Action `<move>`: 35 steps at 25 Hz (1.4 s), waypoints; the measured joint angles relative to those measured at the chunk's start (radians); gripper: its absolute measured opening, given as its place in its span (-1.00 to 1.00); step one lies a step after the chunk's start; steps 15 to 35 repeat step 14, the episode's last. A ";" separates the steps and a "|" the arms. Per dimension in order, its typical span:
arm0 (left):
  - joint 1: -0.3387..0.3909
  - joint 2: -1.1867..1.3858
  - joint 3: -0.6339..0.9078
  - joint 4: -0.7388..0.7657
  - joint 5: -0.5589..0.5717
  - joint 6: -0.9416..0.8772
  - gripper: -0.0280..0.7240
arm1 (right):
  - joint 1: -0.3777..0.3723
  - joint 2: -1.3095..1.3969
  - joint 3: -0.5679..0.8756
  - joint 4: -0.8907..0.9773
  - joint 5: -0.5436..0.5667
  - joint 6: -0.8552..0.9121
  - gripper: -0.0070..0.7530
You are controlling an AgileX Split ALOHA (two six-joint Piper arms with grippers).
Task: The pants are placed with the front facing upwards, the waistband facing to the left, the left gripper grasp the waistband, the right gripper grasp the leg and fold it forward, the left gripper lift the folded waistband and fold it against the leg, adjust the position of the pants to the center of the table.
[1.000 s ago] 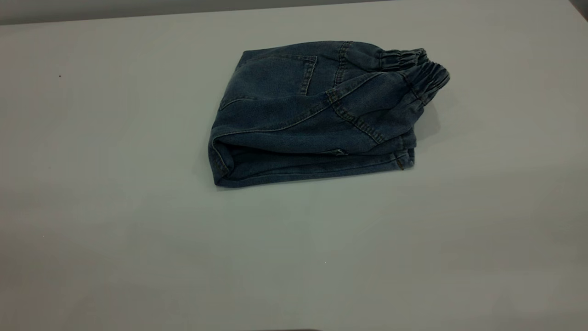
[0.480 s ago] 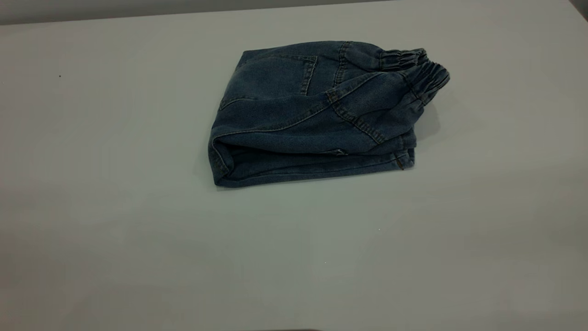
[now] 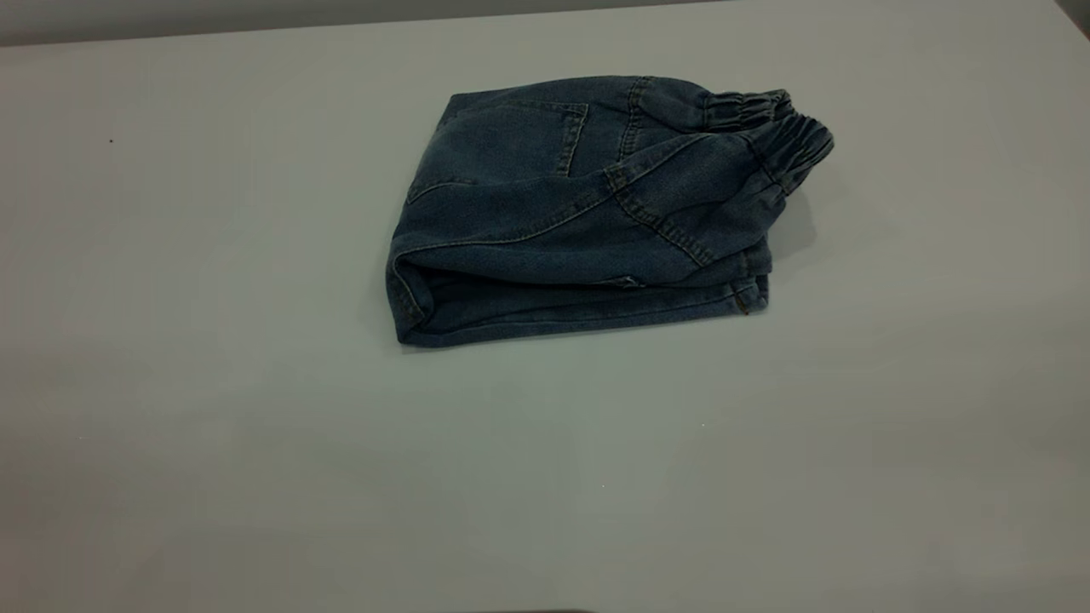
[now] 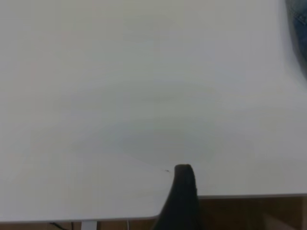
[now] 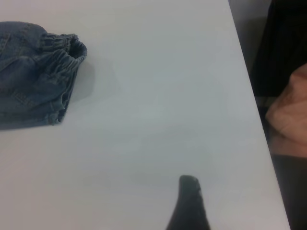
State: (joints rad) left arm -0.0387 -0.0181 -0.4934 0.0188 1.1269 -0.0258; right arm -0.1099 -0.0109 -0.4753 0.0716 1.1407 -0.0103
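While both my arms sit pulled back off the work, my left gripper (image 4: 184, 201) hangs over the near table (image 3: 213, 443) edge, well to the left of the pants (image 3: 588, 213) — only one dark fingertip shows in its wrist view, so I cannot tell how wide it stands. The pants lie folded into a compact bundle toward the far side of the table, long axis running left to right, fold edge at the left, waistband (image 3: 779, 128) at the right end. My right gripper (image 5: 189, 206) is to the right of the pants and nearer them, the waistband (image 5: 62, 52) facing it; again one fingertip shows, width untellable. I judge the folding done — what remains is nudging the pants toward the table's centre, and the right arm has the shorter reach.
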 joint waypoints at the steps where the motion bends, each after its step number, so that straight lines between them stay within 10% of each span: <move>1: 0.000 0.000 0.000 0.000 0.000 0.000 0.62 | 0.000 0.000 0.000 0.000 0.000 0.000 0.27; 35: 0.000 0.000 0.000 0.000 0.000 0.000 0.62 | 0.011 0.000 0.000 0.008 0.000 0.000 0.27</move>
